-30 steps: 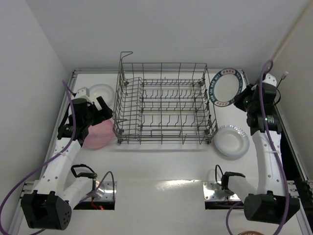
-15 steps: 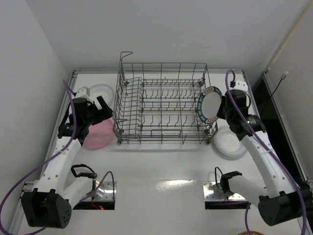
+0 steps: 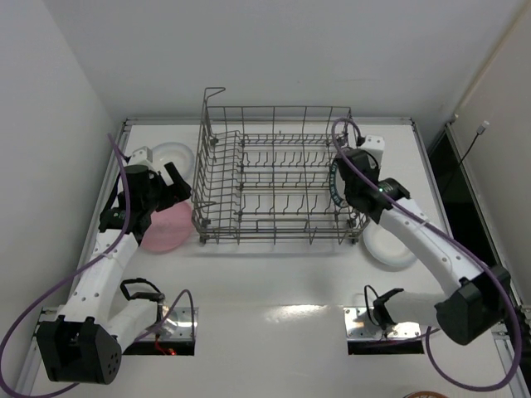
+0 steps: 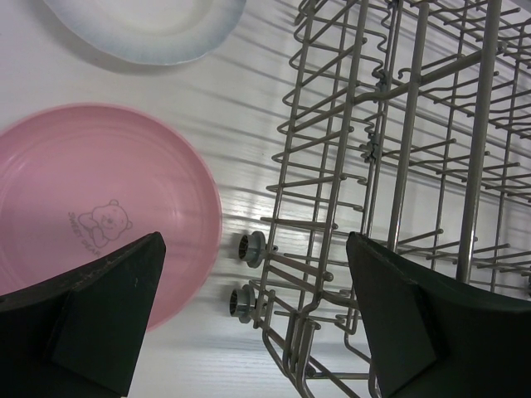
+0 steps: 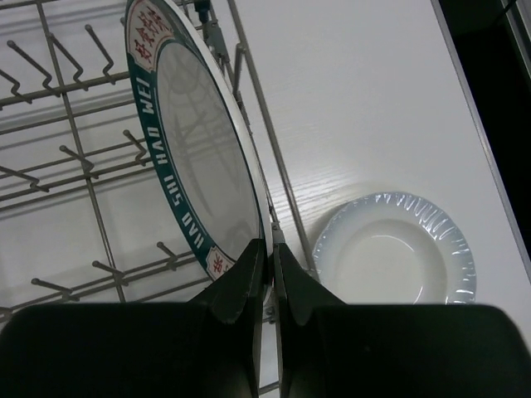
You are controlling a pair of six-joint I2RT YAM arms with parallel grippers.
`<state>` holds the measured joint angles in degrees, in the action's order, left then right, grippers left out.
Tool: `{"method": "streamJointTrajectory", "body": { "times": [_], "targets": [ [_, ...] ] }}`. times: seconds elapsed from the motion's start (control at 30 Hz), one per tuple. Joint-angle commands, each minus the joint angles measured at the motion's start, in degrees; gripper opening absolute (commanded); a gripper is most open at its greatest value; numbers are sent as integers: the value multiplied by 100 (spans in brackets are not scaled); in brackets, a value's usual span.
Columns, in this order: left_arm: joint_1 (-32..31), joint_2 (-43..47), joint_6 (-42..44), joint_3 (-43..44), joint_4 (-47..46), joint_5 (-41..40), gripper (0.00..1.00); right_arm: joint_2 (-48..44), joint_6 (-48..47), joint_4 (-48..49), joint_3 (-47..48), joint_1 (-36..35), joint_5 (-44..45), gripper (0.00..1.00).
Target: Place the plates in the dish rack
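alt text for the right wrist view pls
The right gripper is shut on the rim of a teal-rimmed plate, holding it on edge over the wire rack. A white plate lies flat on the table just outside the rack.

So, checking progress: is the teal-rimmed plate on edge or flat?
On edge: the right gripper pinches the teal-rimmed plate by its rim, upright, at the right end of the rack.
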<state>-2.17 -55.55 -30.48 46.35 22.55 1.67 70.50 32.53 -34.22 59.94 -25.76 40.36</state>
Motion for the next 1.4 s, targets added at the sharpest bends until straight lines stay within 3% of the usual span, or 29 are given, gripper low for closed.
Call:
{"method": "streamJointTrajectory", "body": {
  "times": [0.0, 0.3, 0.37, 0.57, 0.73, 0.83, 0.93, 1.0, 1.1, 1.13, 1.23, 1.27, 1.3, 1.37],
  "targets": [
    [-55, -35, 33, 155, -57, 246, 89, 367, 227, -295, 298, -324, 692, 0],
    [-55, -35, 33, 155, -57, 246, 89, 939, 1088, -894, 781, -992, 1255, 3],
    [-55, -35, 33, 155, -57, 246, 89, 992, 1159, -973, 782, -1062, 1255, 10],
    [-55, -35, 33, 155, -57, 246, 89, 931, 1159, -1200, 1018, -1063, 1308, 57],
    [-55, -35, 33, 155, -57, 246, 89, 431, 1299, -1754, 1406, -1063, 1598, 69],
    [-55, -35, 33, 155, -57, 246, 89, -438, 1299, -1651, 1109, -862, 1369, 72],
    [-55, -35, 33, 155, -57, 298, 89, -1429, 1387, -1492, 635, -414, 1019, 77],
    [-55, -35, 33, 155, -57, 299, 89, -1819, 1318, -1361, 344, 50, 782, 88],
    [-55, 18, 33, 155, -57, 351, 89, -2014, 1212, -1359, -166, 849, 178, 100],
    [-55, 18, 33, 155, -57, 351, 89, -2014, 1211, -1360, -219, 1105, 174, 100],
    [-55, 18, 33, 155, -57, 351, 89, -1769, 817, -992, -351, 2414, -1018, 100],
    [-55, 18, 33, 155, -57, 351, 89, -1672, 694, -790, -352, 2783, -1778, 100],
    [-55, 70, 33, 155, -57, 351, 89, -1462, 693, -693, -421, 3509, -2177, 100],
    [-55, 71, 33, 155, -57, 351, 89, -1215, 640, -560, -640, 4129, -3224, 100]
  ]
}}
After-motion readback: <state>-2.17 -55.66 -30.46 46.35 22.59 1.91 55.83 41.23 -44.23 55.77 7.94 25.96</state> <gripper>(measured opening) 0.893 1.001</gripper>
